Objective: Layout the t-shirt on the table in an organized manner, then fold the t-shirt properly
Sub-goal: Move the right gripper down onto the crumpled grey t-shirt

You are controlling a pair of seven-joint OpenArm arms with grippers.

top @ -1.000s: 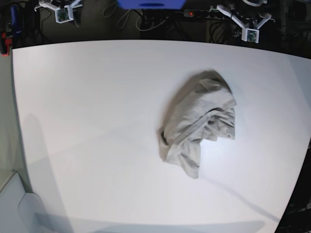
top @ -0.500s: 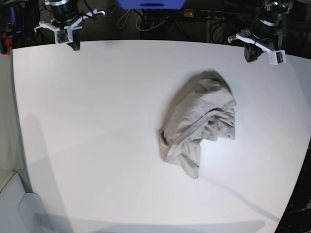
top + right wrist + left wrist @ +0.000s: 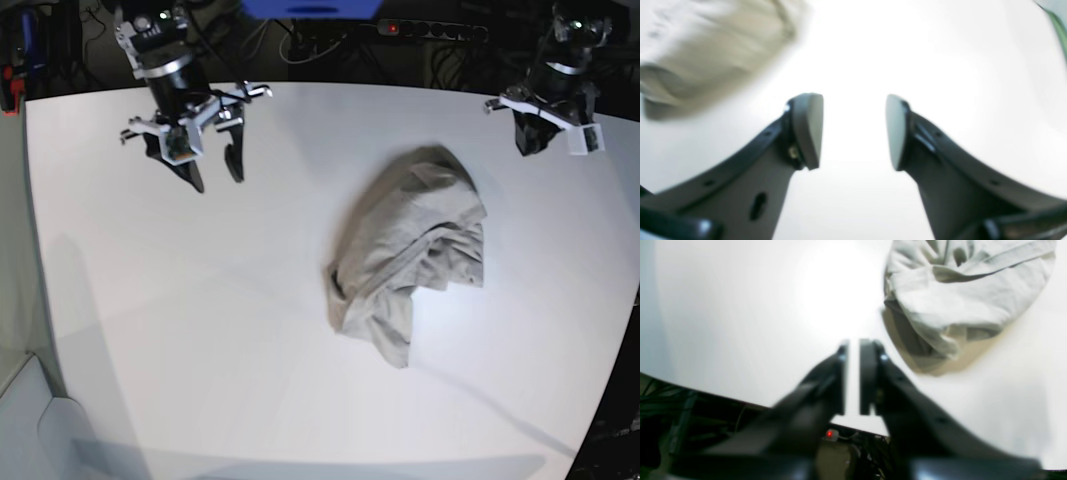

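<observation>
Right gripper (image 3: 214, 170) points down, arm reaching in from the far left corner of the base view; jaws spread wide, nothing between the pads (image 3: 808, 128). Left gripper (image 3: 533, 143) at far right edge, also pointing down; jaws nearly closed with a thin gap, empty. Right wrist view blurred.

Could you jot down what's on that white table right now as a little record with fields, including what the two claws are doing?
garment: t-shirt, grey-beige, crumpled in a heap, not laid out
surface: table, white
left claw: jaws slightly parted, empty, above the table's far edge, apart from the shirt
right claw: jaws wide apart, empty, over bare table, apart from the shirt
folding: not begun
</observation>
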